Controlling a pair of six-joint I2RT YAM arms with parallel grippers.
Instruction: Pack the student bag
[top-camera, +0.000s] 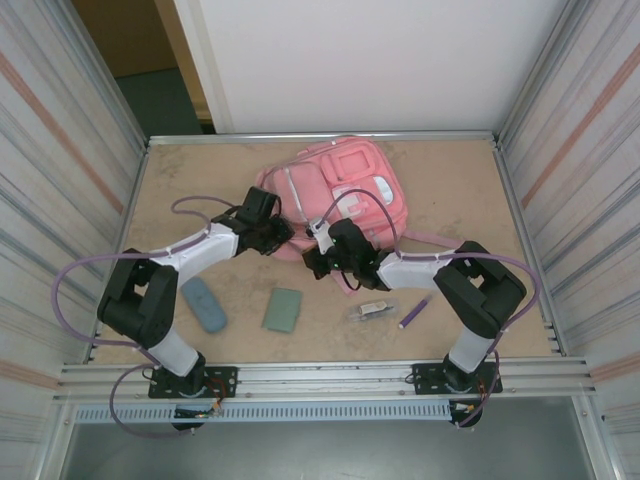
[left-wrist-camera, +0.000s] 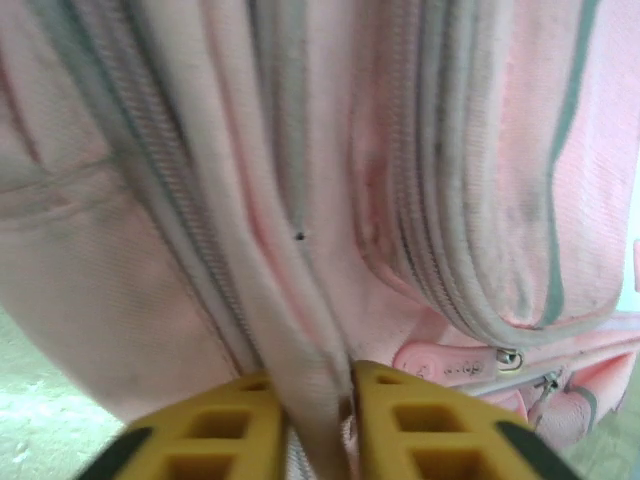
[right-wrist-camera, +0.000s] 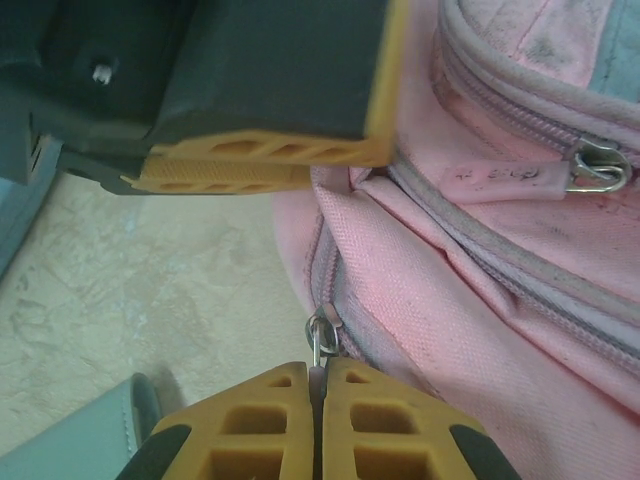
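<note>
**Item: student bag (top-camera: 340, 190).** Pink backpack lying at the far middle of the counter (top-camera: 470, 190), front pockets up. Its near edge sits between your two arms.

**Left pincer (left-wrist-camera: 318, 428).** Narrow, clamped on a raised fold of the bag's pink fabric, with a zip line running just beside it.

**Right pincer (right-wrist-camera: 318, 385).** Closed tight on the tab of a zip pull (right-wrist-camera: 320, 338) at the bag's near edge. The metal ring of the pull shows just above the fingertips.

**Loose stock.** All of it lies toward the counter's front edge, apart from the bag:
- blue-grey case (top-camera: 203, 303)
- green flat pad (top-camera: 283, 309)
- small silvery item (top-camera: 373, 309), too small to identify
- purple pen (top-camera: 415, 312)

**Step in hand (judged).** You are opening a compartment. One pincer anchors the cloth and the other has the slider. How far this zip is open cannot be told from these views. All four loose items lie outside the bag, so packing proper looks not yet begun.

**Next move calls for.**
- Draw the zip pull along its track, in line with the teeth.
- Hold the fold taut with the left pincer while you pull.
- Avoid pulling off-line, which would likely drag or lift the soft bag instead of running the slider.
</note>
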